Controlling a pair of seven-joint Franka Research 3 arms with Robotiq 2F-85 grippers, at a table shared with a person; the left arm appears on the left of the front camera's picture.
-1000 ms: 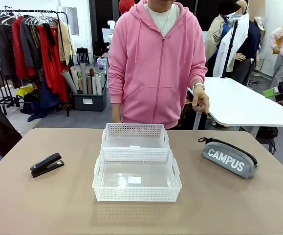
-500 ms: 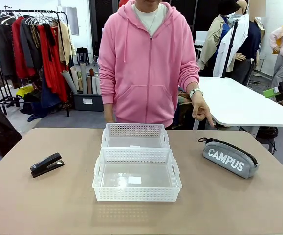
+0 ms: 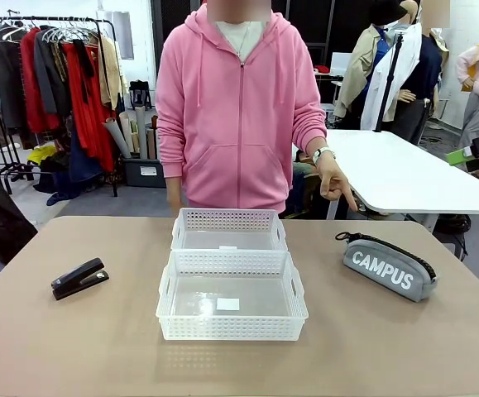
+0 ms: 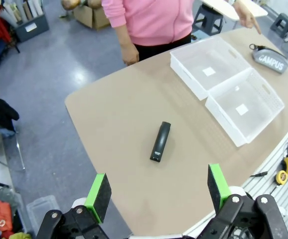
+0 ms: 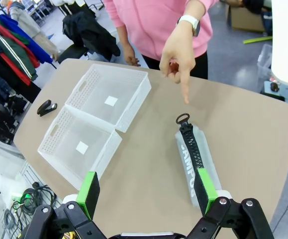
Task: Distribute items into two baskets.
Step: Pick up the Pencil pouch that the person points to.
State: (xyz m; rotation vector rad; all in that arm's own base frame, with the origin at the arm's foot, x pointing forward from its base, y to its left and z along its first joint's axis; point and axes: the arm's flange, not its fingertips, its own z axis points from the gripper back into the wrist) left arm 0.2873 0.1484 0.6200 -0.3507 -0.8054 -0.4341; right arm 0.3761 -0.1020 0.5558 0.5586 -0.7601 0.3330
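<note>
A: Where do the white lattice baskets sit?
B: Centre frame, touching: the near basket (image 3: 232, 335) below the far basket (image 3: 229, 219), each holding a small white label.
A: The items?
B: The black stapler (image 3: 79, 278) lies middle left, the grey "CAMPUS" pouch (image 3: 388, 270) middle right.

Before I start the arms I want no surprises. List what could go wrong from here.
1. The person's hand points at the pouch from close by; the right arm's open jaws coming down there might meet the finger.
2. The black strap lies along the pouch's top; a grip may catch only it.
3. The two baskets touch, so the stapler might drop over the shared wall into the wrong one.
</note>
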